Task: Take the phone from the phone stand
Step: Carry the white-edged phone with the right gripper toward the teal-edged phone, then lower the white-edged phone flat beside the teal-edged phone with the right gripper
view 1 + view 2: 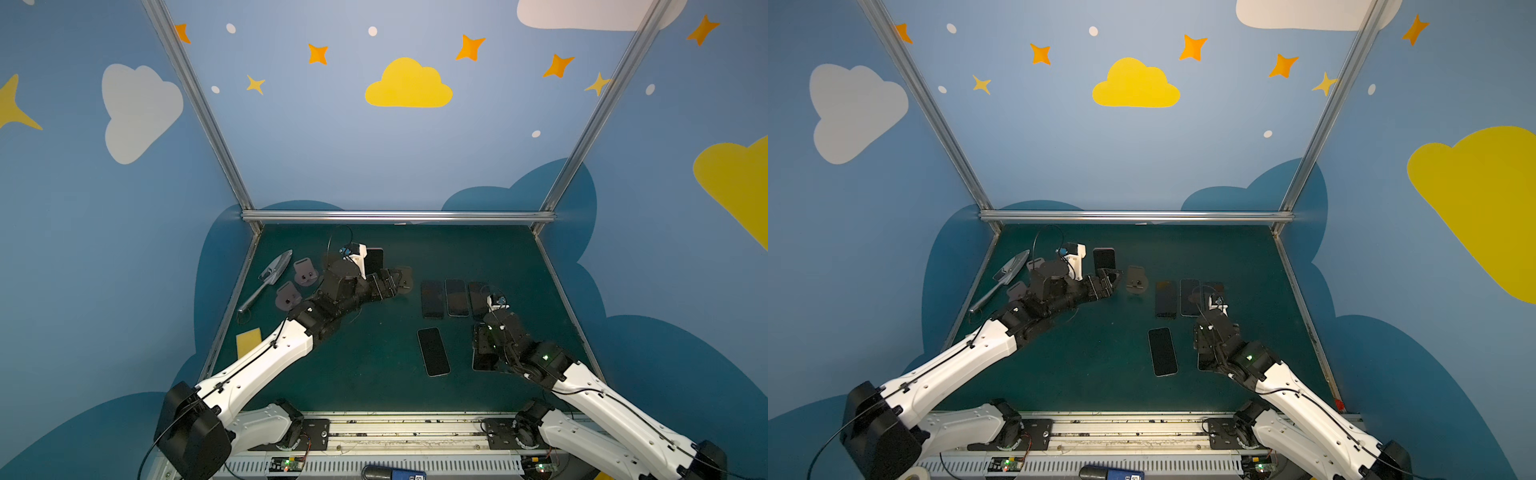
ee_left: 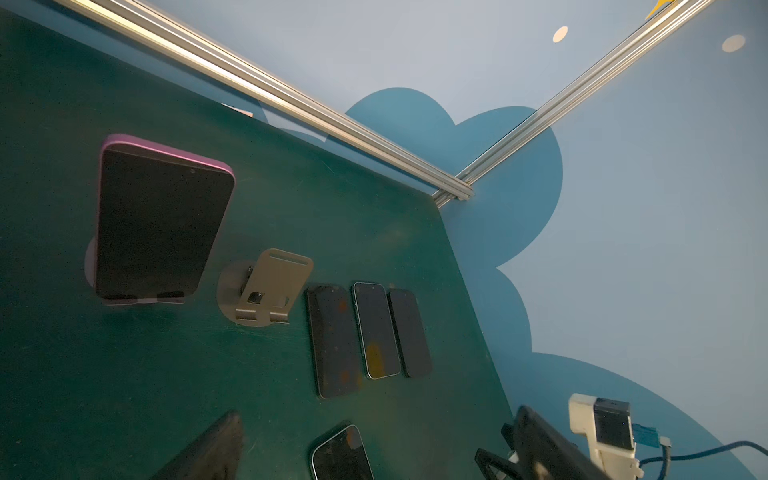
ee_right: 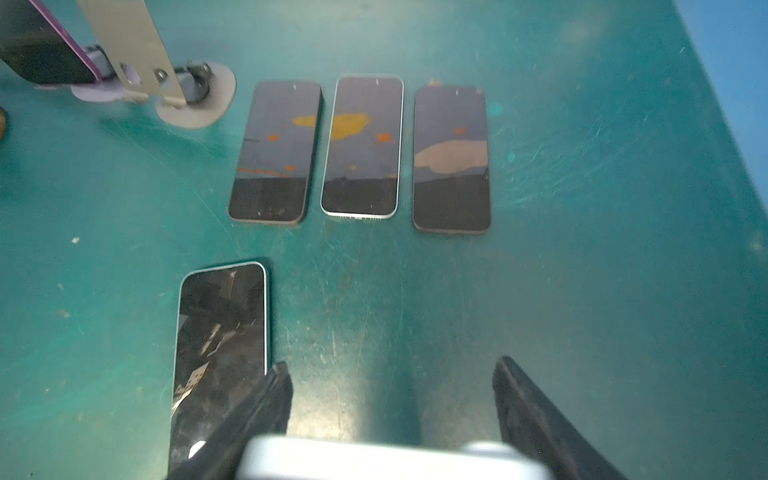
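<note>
Phone [image 2: 162, 224] in the pink case leans back, screen out, on the phone stand [image 2: 137, 300] at about 11 o'clock on the counter [image 1: 374, 386]. Its lower edge sits behind the stand's lip, which is what props it upright. For that reason, I judge, you will need to lift it up and off, not drag it.

Your left fingers [image 2: 208, 446] are spread wide and empty, just at 5 o'clock of the phone and not touching it, set for a grasp not yet made. That arm stretches low from 7 o'clock, wrist rolled over so the fingers point toward 3 o'clock.

An empty grey stand [image 2: 266, 286] is just at 3 o'clock of the phone. Beyond it three phones [image 3: 361, 145] lie flat in a row, and a lone phone [image 1: 433, 351] lies near the middle.

At 4 o'clock your right fingers [image 3: 266, 407] appear to be grasping a pale-edged phone [image 3: 374, 457]. That arm is bent, its wrist pitched down over the counter, well apart from the left.
</note>
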Tool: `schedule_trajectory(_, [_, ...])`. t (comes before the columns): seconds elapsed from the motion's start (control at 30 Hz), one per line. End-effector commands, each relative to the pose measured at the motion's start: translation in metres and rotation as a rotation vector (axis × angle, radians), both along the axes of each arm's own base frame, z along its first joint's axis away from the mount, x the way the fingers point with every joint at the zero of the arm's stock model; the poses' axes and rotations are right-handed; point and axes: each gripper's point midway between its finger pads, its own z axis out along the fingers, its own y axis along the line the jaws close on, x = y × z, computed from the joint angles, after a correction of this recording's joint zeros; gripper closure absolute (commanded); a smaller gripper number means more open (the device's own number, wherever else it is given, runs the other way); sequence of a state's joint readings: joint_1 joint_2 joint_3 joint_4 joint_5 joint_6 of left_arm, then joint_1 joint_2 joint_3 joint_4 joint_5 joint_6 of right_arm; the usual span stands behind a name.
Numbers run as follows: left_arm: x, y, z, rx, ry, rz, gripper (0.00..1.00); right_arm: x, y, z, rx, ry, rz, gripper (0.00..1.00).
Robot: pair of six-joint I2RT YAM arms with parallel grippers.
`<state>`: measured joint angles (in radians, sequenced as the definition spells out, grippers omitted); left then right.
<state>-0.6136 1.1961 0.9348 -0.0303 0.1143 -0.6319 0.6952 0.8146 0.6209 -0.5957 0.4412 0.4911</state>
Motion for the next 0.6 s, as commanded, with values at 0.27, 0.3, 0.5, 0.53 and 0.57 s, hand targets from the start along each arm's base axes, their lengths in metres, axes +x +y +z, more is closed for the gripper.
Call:
schedule_trajectory(0.27, [0.002, -0.005, 0.005, 0.01, -0.007, -0.012, 0.0, -0.009, 0.007, -0.025, 0.052, 0.099, 0.026, 0.39])
schedule_trajectory(0.3, [0.002, -0.005, 0.006, 0.009, -0.009, -0.012, 0.0, -0.009, 0.007, -0.028, 0.054, 0.107, 0.025, 0.39])
schedule_trajectory(0.5, [0.003, -0.004, 0.002, 0.021, -0.007, -0.007, 0.0, -0.001, 0.014, -0.039, 0.071, 0.102, 0.031, 0.39])
schedule_trajectory(0.53, [0.003, -0.005, 0.002, 0.021, -0.005, -0.008, 0.0, 0.001, 0.015, -0.041, 0.073, 0.1, 0.03, 0.39])
schedule_trajectory(0.57, [0.003, -0.005, 0.002, 0.022, -0.003, -0.01, 0.0, 0.003, 0.015, -0.043, 0.075, 0.1, 0.028, 0.39])
